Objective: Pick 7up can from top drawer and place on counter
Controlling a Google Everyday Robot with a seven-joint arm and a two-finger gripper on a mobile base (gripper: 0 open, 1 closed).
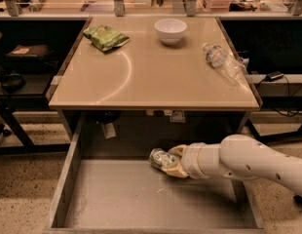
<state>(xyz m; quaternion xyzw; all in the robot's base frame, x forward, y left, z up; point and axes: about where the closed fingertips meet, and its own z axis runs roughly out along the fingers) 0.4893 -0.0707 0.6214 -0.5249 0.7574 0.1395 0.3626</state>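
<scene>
A green snack bag [106, 36] and a white bowl [170, 30] lie on the counter [151, 82]. Below, in the open top drawer [126, 199], the 7up can [160, 158] is half hidden by the gripper [171, 162], which seems clamped around it. A water bottle [224, 62] lies at the counter's right edge.

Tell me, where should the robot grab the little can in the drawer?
Around its round middle, coming from the right. The 7up can lies on its side near the back of the top drawer, and the gripper is at its right end, so squeezing across the curved sides probably holds best.
</scene>
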